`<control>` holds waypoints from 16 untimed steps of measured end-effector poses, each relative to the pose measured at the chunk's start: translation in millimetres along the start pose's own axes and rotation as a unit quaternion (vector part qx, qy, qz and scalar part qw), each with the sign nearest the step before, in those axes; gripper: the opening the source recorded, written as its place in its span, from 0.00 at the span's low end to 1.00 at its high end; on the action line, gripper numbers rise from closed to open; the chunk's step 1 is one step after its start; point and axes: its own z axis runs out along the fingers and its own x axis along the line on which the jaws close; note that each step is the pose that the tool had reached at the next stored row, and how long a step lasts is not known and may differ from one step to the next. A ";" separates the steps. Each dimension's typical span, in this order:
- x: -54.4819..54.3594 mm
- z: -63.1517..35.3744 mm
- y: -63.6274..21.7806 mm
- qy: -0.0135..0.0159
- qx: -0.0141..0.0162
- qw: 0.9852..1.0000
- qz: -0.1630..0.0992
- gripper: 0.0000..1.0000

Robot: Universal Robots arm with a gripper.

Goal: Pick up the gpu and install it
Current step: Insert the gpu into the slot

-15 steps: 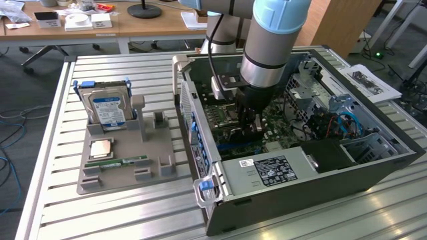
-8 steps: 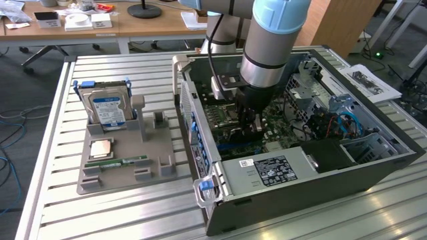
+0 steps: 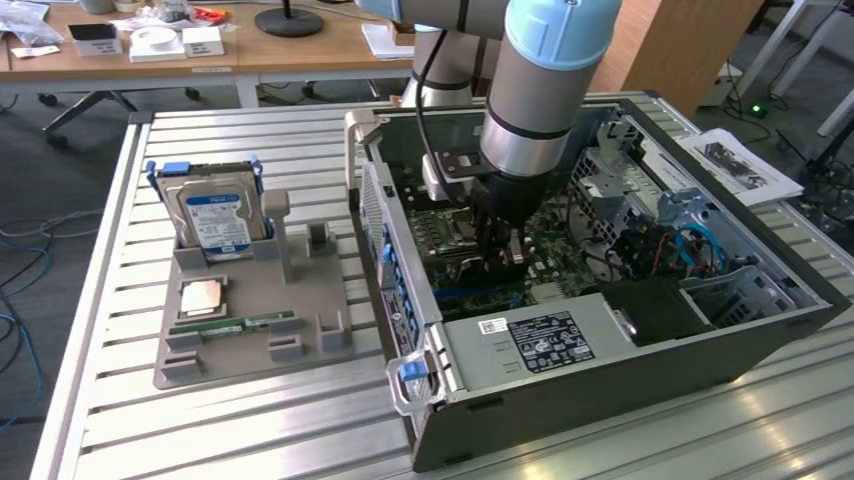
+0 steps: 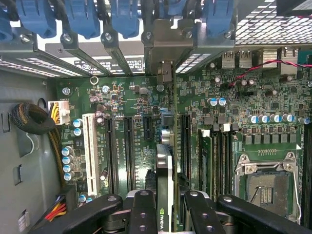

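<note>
The end effector (image 3: pixel 503 240) reaches down into the open computer case (image 3: pixel 747 330), low over the motherboard (image 4: pixel 243 122), and its black fingers (image 4: pixel 142 214) are closed on the gpu (image 4: pixel 165 195). In the wrist view the card stands edge-on between the fingers, a slim strip with a small green logo on it, running away from the camera toward the row of blue clips (image 4: pixel 78 19) at the rear slot openings. Its tan-silver metal end bracket (image 4: pixel 165 48) sits upright at the far end, in line with one of those openings. The card's lower edge lies along the motherboard between the black expansion slots (image 4: pixel 129 151) on one side and the memory slots (image 4: pixel 222 161) on the other; whether it is fully seated cannot be told.

In the exterior view the case lies on its side on the slatted desk (image 3: pixel 267 440), occupying the exterior view's right half, with the power supply (image 3: pixel 534 345) at its near edge. To the exterior view's left, close beside the case, a grey parts holder (image 3: pixel 254 340) rests on the desk. A blue-labelled hard drive (image 3: pixel 220 220) stands upright in its far end, a processor chip (image 3: pixel 200 297) lies flat in front of that, and a green memory stick (image 3: pixel 240 325) lies just beside the chip on the near side.
</note>
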 end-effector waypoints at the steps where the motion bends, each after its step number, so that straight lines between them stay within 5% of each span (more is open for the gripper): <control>1: 0.0 0.0 0.0 0.000 0.000 1.000 0.000 0.27; 16: 0.1 0.8 1.0 0.000 0.001 1.000 0.000 0.27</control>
